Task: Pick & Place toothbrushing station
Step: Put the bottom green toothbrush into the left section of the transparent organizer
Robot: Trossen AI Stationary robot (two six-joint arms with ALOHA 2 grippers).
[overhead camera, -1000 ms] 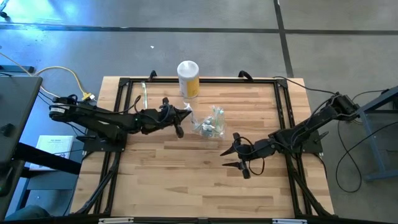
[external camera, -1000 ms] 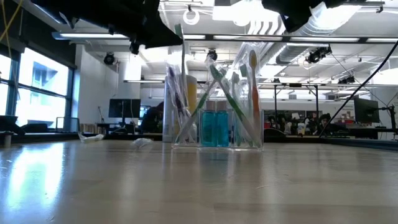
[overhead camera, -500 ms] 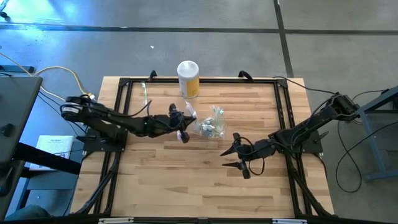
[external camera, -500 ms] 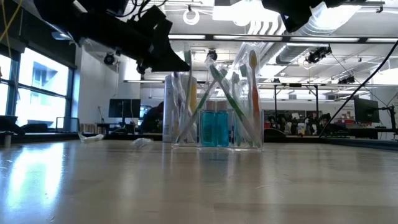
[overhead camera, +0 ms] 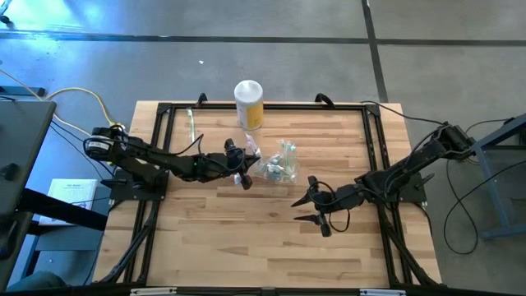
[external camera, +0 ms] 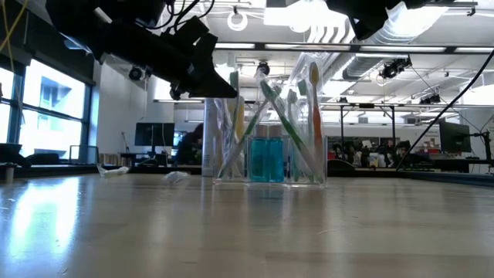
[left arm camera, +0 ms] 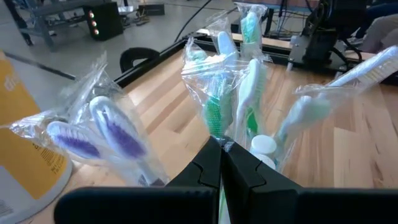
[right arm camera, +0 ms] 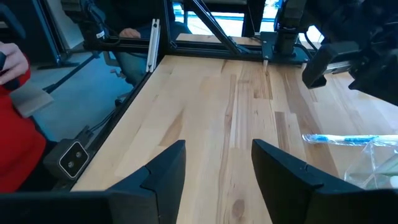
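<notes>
The toothbrushing station, seen from above, is a small clear holder stuffed with wrapped brushes near the middle of the table, just in front of a yellow canister. The left gripper sits at its side, touching or nearly so, fingers together. The right gripper waits well apart on the nearer side of the station, fingers spread, nothing between them.

From table height, the holder stands upright just beyond the left gripper, holding blue bottles and leaning green toothbrushes. It looks light and top-heavy; a sideways nudge would likely tip it.

Through the left wrist camera, the closed fingertips press right against a crinkled wrapper, whether pinching it I cannot tell. Purple-bristled brushes lie to one side, green and teal ones straight ahead. The film is slippery and soft; the stiff handle beneath gives the surer hold.

The right wrist camera shows its open fingers over bare wood, a wrapped blue brush off to the side.
</notes>
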